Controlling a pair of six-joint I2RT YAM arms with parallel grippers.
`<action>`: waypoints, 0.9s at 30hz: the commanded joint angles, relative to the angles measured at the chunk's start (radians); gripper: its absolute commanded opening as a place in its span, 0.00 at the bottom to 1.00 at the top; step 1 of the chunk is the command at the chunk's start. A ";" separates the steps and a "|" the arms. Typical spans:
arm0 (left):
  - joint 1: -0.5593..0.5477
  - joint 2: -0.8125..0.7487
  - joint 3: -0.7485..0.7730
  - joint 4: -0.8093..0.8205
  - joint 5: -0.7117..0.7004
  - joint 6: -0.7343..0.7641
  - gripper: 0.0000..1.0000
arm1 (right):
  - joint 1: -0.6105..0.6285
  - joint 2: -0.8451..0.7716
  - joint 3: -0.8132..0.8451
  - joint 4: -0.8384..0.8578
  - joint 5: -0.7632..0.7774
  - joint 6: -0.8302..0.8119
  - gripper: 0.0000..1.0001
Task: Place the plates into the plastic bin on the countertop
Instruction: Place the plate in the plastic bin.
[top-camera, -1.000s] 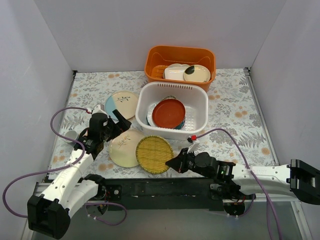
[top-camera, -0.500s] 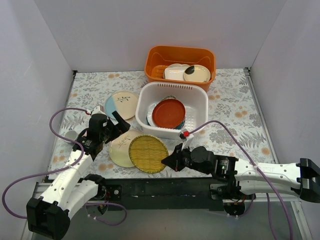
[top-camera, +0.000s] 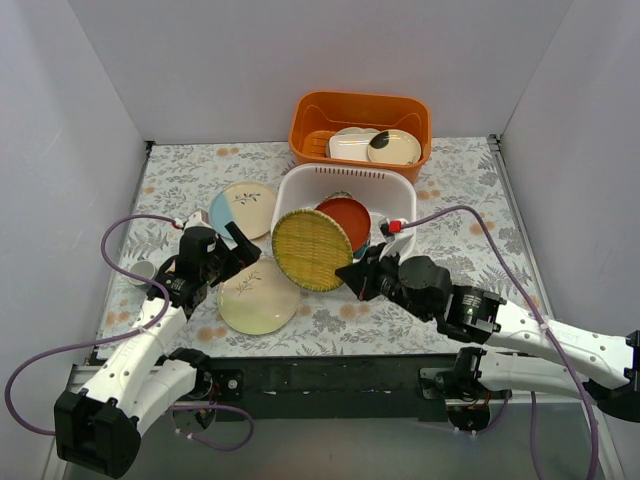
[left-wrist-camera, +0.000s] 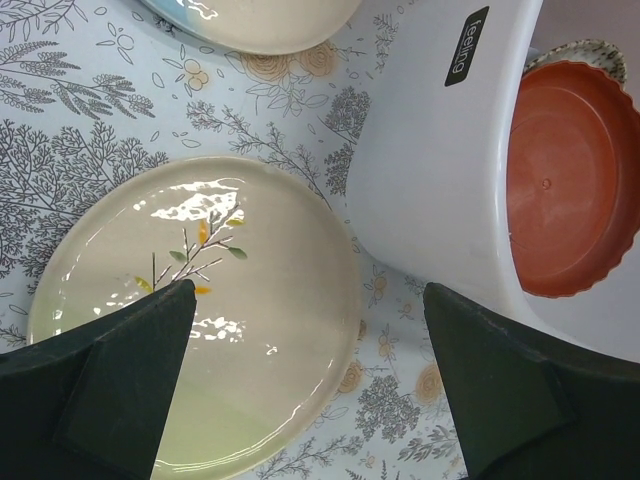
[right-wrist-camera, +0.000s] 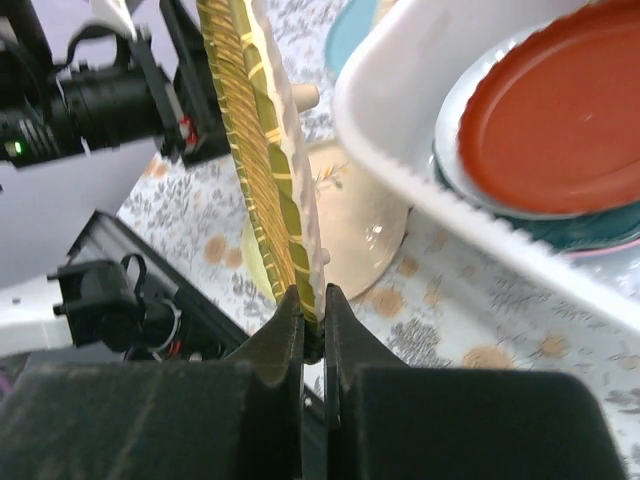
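Observation:
My right gripper (top-camera: 347, 272) is shut on the rim of the yellow woven-look plate (top-camera: 311, 249) and holds it tilted up above the countertop, at the near left corner of the white plastic bin (top-camera: 400, 192); the wrist view shows the plate (right-wrist-camera: 262, 150) edge-on. The bin holds a red plate (top-camera: 345, 221) on a stack with teal showing beneath (right-wrist-camera: 610, 240). My left gripper (top-camera: 240, 245) is open above the cream leaf-sprig plate (left-wrist-camera: 200, 310) on the cloth. A cream-and-light-blue plate (top-camera: 243, 207) lies further back.
An orange basket (top-camera: 362, 112) with cream dishes stands behind the bin. A small white cup (top-camera: 140, 271) sits at the left edge by the left arm. Purple cables arch over both arms.
My right gripper has lifted the yellow plate off the cloth and carried it back toward the bin, tipping it upright. The cream leaf plate is uncovered. The left arm has barely moved.

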 joint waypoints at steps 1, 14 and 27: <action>-0.006 0.005 -0.010 0.009 0.006 0.013 0.98 | -0.116 0.020 0.123 0.007 -0.045 -0.086 0.01; -0.004 0.009 -0.027 0.015 0.021 0.020 0.98 | -0.605 0.247 0.262 0.066 -0.577 -0.161 0.01; -0.006 0.011 -0.031 0.020 0.032 0.024 0.98 | -0.765 0.526 0.259 0.196 -0.800 -0.120 0.01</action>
